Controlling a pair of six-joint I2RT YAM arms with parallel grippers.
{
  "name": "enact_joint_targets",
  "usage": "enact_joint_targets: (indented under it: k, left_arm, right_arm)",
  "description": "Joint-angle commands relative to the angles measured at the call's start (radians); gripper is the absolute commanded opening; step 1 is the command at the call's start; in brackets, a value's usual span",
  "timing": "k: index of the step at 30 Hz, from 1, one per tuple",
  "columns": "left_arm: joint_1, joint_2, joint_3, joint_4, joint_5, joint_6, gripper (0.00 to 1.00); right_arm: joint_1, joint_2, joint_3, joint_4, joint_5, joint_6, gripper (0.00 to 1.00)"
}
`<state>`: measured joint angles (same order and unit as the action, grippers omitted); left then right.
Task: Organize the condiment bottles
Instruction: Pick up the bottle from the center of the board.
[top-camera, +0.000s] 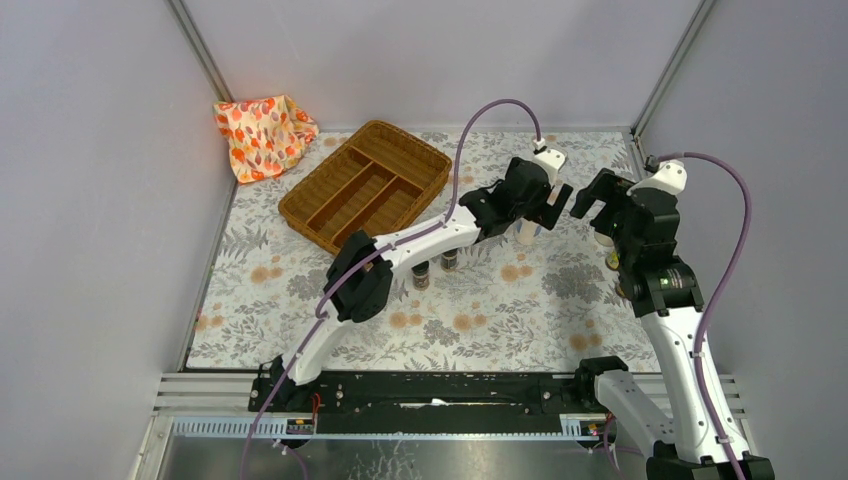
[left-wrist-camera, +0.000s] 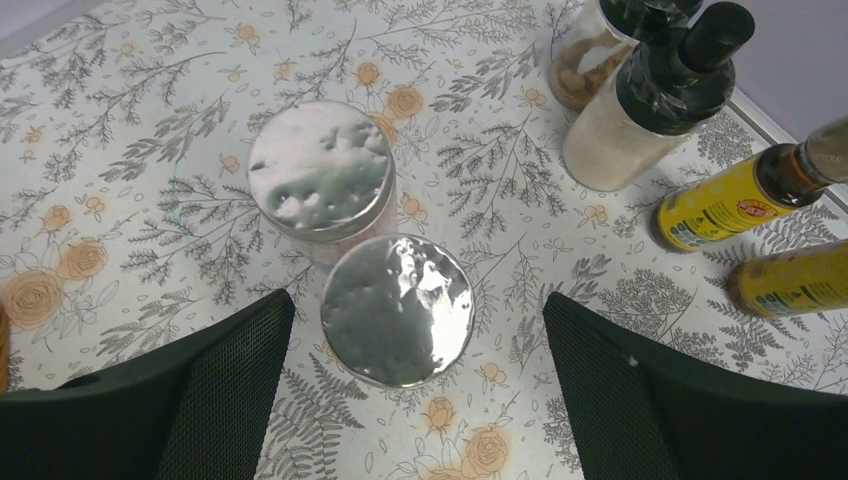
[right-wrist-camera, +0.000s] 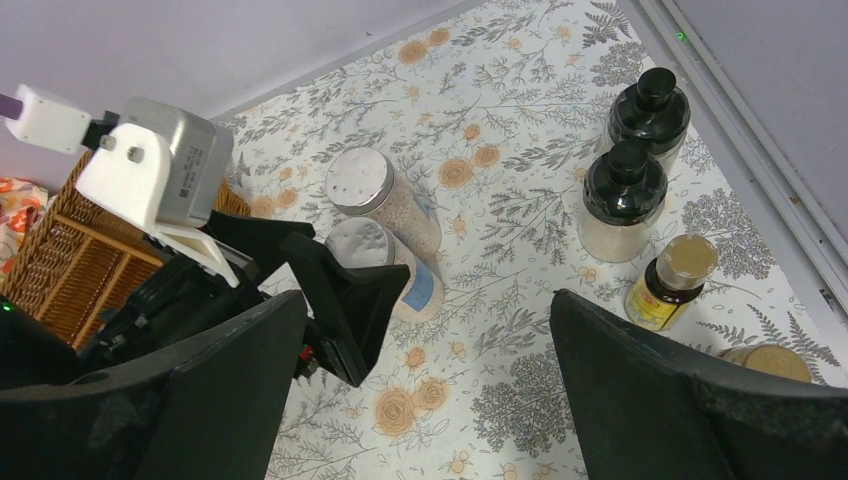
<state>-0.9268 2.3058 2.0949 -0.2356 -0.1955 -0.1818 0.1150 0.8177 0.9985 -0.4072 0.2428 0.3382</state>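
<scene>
We find the left gripper (left-wrist-camera: 417, 300) fully spread and holding nothing, its fingers standing clear on either side of the nearer silver-lidded jar (left-wrist-camera: 398, 310). The farther silver-lidded jar (left-wrist-camera: 320, 170) stands just beside it at 11 o'clock. In the right wrist view, the right gripper (right-wrist-camera: 428, 300) is likewise released and empty above the floral table cover (right-wrist-camera: 520, 110). At its 1 o'clock stand the first black-capped jar (right-wrist-camera: 622, 200) and the second black-capped jar (right-wrist-camera: 650, 115), with the upright yellow bottle (right-wrist-camera: 665, 285) at 3 o'clock. In the overhead view, two short dark spice jars (top-camera: 421, 275) stand under the left forearm. The wicker tray (top-camera: 305, 230) lies at their 11 o'clock, and the orange cloth (top-camera: 263, 135) beyond it.
</scene>
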Motion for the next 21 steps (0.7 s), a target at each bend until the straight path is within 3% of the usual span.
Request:
enact_joint_targets:
  k: [1,21]
  left_arm:
    - [-0.018,-0.034,-0.021,-0.019,-0.033,-0.022,0.99]
    - [-0.022,-0.012,-0.068,0.066,-0.079,-0.055,0.99]
  right_arm:
    - [-0.002,-0.02,0.0,0.03,0.002,0.009,1.0]
    - [-0.001,-0.041,-0.004,0.016,-0.012,0.0,1.0]
